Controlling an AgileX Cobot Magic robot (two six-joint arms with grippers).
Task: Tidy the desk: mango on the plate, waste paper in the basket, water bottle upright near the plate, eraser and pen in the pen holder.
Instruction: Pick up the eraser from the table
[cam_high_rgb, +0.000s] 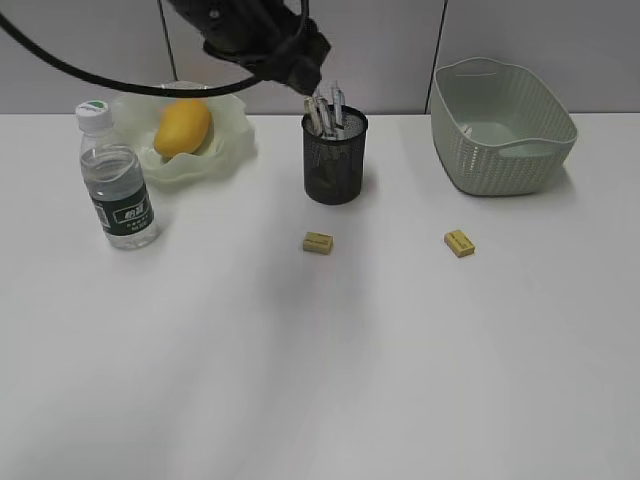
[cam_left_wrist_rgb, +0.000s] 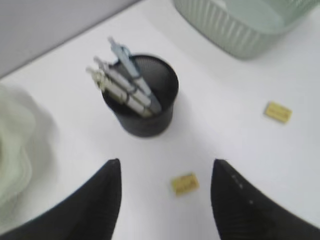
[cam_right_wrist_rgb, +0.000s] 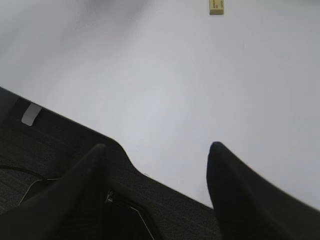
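Note:
The mango (cam_high_rgb: 183, 127) lies in the wavy green plate (cam_high_rgb: 228, 140), and the water bottle (cam_high_rgb: 118, 180) stands upright just left of it. Pens (cam_high_rgb: 325, 110) lean in the black mesh pen holder (cam_high_rgb: 335, 160). Two yellow erasers (cam_high_rgb: 318, 242) (cam_high_rgb: 459, 243) lie on the desk (cam_high_rgb: 320, 380). My left gripper (cam_high_rgb: 303, 82) hovers just above the holder, open and empty (cam_left_wrist_rgb: 166, 162); the pens (cam_left_wrist_rgb: 125, 82), the holder (cam_left_wrist_rgb: 145, 117) and one eraser (cam_left_wrist_rgb: 184, 183) show below it. My right gripper (cam_right_wrist_rgb: 157, 146) is open and empty over the desk's front edge. The waste paper is out of view.
The woven green basket (cam_high_rgb: 500, 150) stands at the back right, its inside largely in view. In the right wrist view an eraser (cam_right_wrist_rgb: 216, 6) lies far ahead and dark floor shows beyond the desk edge (cam_right_wrist_rgb: 75, 127). A grey wall runs behind the desk.

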